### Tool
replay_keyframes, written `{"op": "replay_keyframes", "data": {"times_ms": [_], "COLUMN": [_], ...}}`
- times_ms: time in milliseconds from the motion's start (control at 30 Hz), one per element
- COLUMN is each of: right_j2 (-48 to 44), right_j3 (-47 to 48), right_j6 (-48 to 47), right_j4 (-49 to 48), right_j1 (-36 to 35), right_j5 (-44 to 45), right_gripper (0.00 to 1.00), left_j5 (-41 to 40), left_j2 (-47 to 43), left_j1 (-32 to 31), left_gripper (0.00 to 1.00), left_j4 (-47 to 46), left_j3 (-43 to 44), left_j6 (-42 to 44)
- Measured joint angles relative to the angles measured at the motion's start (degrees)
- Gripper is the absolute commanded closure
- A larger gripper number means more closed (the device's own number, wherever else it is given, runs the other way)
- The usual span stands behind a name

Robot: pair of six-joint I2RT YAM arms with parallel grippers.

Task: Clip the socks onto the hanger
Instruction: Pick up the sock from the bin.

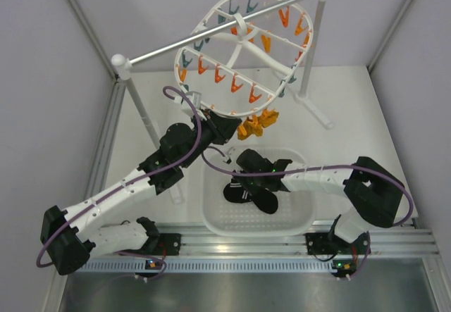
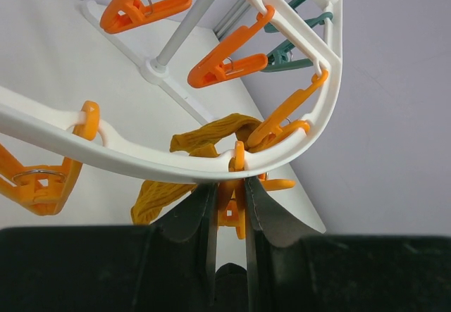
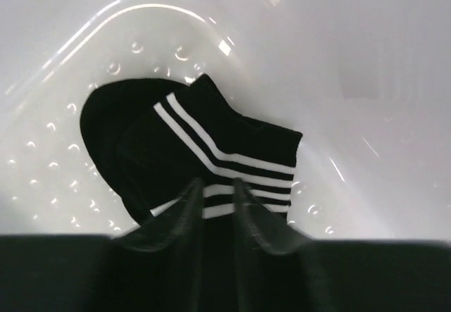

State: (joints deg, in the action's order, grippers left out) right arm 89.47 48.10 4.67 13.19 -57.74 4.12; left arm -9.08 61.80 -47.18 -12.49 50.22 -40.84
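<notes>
Left fingers [image 2: 194,213] narrowly pinch orange clothespin [image 2: 231,212]; right fingers [image 3: 187,206] are just above black sock [image 3: 141,143].

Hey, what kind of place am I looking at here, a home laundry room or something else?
Most likely a robot lab test cell staged for laundry, not a home: two arms bolted to a metal rail, plain white walls, a peg hanger on a rod, and a basket of socks.

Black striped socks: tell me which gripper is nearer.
Right. The right gripper sits in the basket at the black socks; the left gripper is up at the hanger, shut on an orange clothespin.
</notes>
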Motion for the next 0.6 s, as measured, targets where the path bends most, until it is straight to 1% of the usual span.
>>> {"op": "replay_keyframes", "data": {"times_ms": [67, 100, 133, 233, 267, 333, 367, 467, 533, 600], "right_j2": [0.1, 0.2, 0.3, 0.4, 0.4, 0.3, 0.2, -0.1, -0.1, -0.1], "right_j3": [0.0, 0.0, 0.0, 0.0, 0.0, 0.0, 0.0, 0.4, 1.1, 1.8], "right_j6": [0.5, 0.6, 0.7, 0.5, 0.5, 0.9, 1.0, 2.7, 4.2, 5.4], "right_j4": [-0.6, -0.7, -0.8, -1.0, -1.0, -1.2, -1.2, -1.1, -1.0, -1.1], "right_j1": [0.2, 0.3, 0.4, 1.2, 1.5, 2.0, 2.2, 2.4, 2.4, 2.4], "right_j5": [-1.2, -1.6, -1.9, -2.9, -3.1, -3.1, -3.0, -2.6, -2.3, -1.9], "right_gripper": [0.95, 0.96, 1.0, 0.99, 0.85, 0.78, 0.72, 0.62, 0.59, 0.6], "left_j5": [0.0, 0.0, 0.0, 0.0, 0.0, 0.0, 0.0, 0.0, 0.0, 0.0], "left_j2": [0.0, 0.0, 0.0, 0.0, 0.0, 0.1, 0.2, 0.6, 0.6, 0.6], "left_j1": [0.1, 0.1, 0.2, 0.3, 0.3, 0.3, 0.3, 0.3, 0.3, 0.3], "left_gripper": [1.0, 1.0, 1.0, 1.0, 1.0, 1.0, 1.0, 1.0, 1.0, 1.0], "left_j4": [0.0, 0.0, 0.0, 0.0, 0.0, 0.0, 0.0, 0.0, 0.0, -0.3], "left_j3": [0.0, 0.0, 0.0, -0.1, -0.1, -0.1, -0.1, -0.1, -0.1, -0.1], "left_j6": [0.0, 0.0, 0.0, 0.0, 0.0, 0.0, 0.0, 0.0, 0.0, 0.0]}}
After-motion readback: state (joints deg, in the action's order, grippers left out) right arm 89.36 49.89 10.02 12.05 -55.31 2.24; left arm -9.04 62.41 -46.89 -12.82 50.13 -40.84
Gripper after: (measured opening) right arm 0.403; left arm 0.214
